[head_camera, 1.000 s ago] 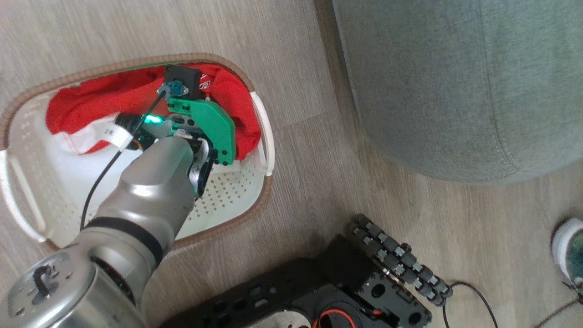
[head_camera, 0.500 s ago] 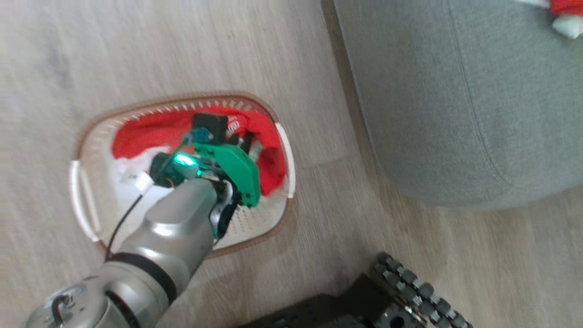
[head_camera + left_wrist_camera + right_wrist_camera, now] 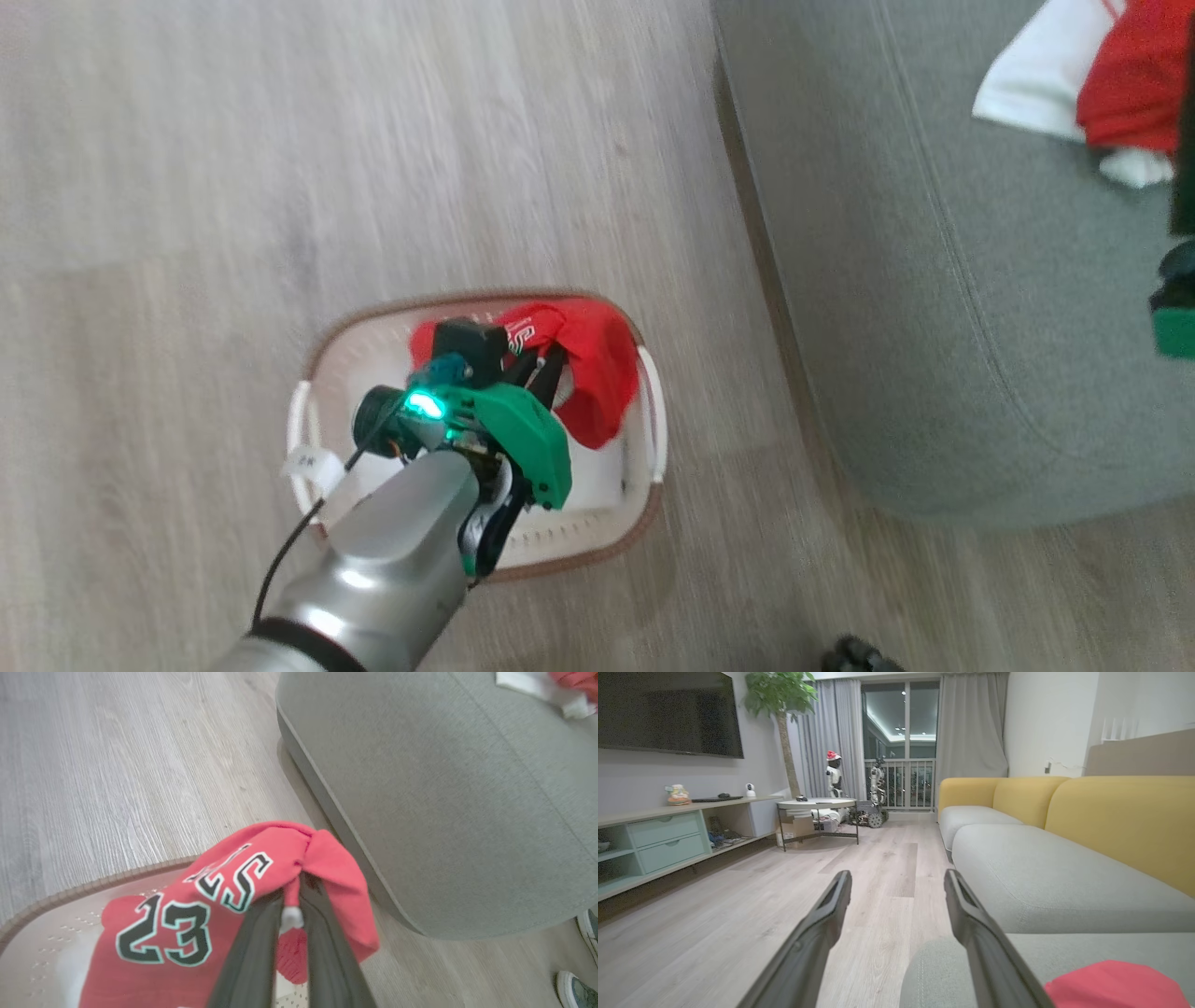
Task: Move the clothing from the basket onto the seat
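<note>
My left gripper [image 3: 292,891] is shut on a bunched fold of the clothing, a red jersey [image 3: 187,914] marked "23" in black. In the head view this gripper [image 3: 546,364] hangs over the white basket [image 3: 569,539] with the red jersey [image 3: 593,373] drooping from its fingers toward the basket's right side. The grey-green seat [image 3: 934,280] lies to the right, and more red and white clothing [image 3: 1116,84] rests on it at the far corner. My right gripper [image 3: 896,877] stands open and empty above the seat [image 3: 1064,891].
The basket stands on a pale wood floor [image 3: 280,187], a short gap from the seat's edge. A person's shoe [image 3: 579,991] is near the seat's corner. A low cabinet [image 3: 668,840], a round table [image 3: 817,807] and yellow backrests [image 3: 1120,821] show in the right wrist view.
The head camera has risen and swung, so the basket looks smaller and lower. The jersey, spread across the basket before, is now gathered and lifted in my left gripper.
</note>
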Tool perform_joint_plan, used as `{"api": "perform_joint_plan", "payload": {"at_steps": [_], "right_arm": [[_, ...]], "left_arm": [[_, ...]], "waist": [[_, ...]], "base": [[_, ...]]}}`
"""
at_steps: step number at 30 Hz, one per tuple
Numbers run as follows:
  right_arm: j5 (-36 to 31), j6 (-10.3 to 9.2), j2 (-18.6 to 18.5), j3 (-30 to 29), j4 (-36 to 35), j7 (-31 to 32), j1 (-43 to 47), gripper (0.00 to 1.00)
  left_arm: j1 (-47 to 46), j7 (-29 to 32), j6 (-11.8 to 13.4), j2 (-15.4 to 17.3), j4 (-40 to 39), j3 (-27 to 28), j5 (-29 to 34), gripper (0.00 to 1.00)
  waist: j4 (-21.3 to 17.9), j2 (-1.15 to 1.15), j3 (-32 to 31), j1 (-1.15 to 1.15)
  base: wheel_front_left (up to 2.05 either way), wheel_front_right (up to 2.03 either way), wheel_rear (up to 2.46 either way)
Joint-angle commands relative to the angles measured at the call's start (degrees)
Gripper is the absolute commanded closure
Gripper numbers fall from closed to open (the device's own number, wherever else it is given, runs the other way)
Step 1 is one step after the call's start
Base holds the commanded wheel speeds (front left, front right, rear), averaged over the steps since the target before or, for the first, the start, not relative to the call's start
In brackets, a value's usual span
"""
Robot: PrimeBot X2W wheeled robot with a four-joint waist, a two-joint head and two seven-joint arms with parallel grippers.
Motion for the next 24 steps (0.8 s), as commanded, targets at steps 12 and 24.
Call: {"api": "perform_joint_plan", "payload": {"at_steps": [12, 24], "right_arm": [[-2.4, -0.01, 1.4, 4.0, 1.1, -0.3, 8.5, 0.0], [-4.4, -0.01, 3.9, 7.5, 3.2, -0.3, 13.6, 0.0]], "left_arm": [[9.2, -0.8, -0.9, 1.1, -14.2, 15.1, 14.8, 1.0], [10.9, -0.8, -0.7, 3.5, -26.1, 20.2, 20.3, 1.0]], "waist": [[6.2, -0.01, -14.5, 0.0], [8.3, -0.01, -20.5, 0.0]], "base": [[0.0, 0.0, 0.0], [0.0, 0.0, 0.0]]}}
